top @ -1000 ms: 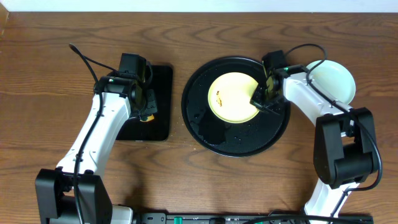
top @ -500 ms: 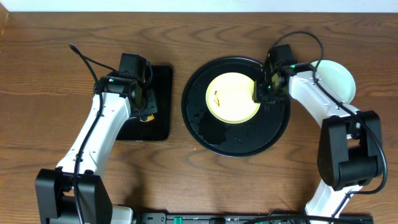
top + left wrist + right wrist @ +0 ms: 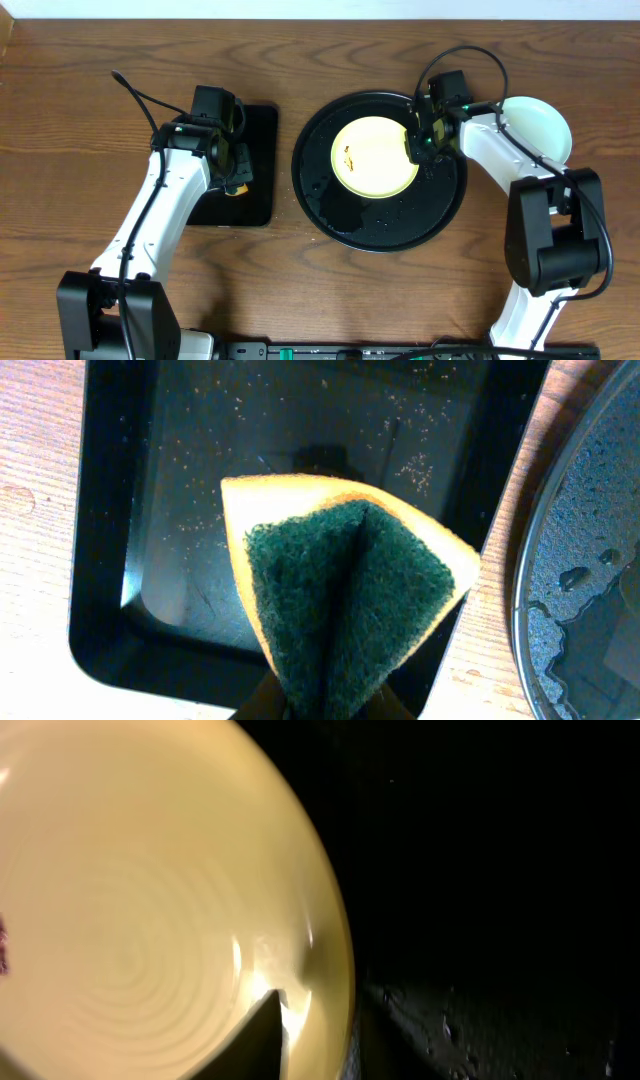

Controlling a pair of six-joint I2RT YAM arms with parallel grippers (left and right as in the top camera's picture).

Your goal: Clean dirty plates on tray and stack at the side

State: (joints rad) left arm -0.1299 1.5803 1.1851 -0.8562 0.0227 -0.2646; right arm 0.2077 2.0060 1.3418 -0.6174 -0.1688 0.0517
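The pale yellow plate [image 3: 372, 160] lies on the round black tray [image 3: 330, 205], with a small orange smudge near its left edge. My right gripper [image 3: 418, 150] is at the plate's right rim, one finger on the inside and one outside, closing on the rim [image 3: 320, 1030]. The right wrist view shows the yellow plate [image 3: 150, 890] over the wet black tray [image 3: 500, 870]. A pale mint-blue plate [image 3: 540, 130] sits on the table right of the tray. My left gripper [image 3: 237, 172] is shut on a folded green and yellow sponge [image 3: 340, 590].
The sponge hangs over a smaller rectangular black tray [image 3: 262, 130], seen close up in the left wrist view [image 3: 170, 510]. Water drops lie on the round tray's front part. The right arm reaches across between the mint plate and the round tray.
My right gripper moved from the yellow plate's lower right edge up to its right rim and turned. The left arm and sponge have not moved.
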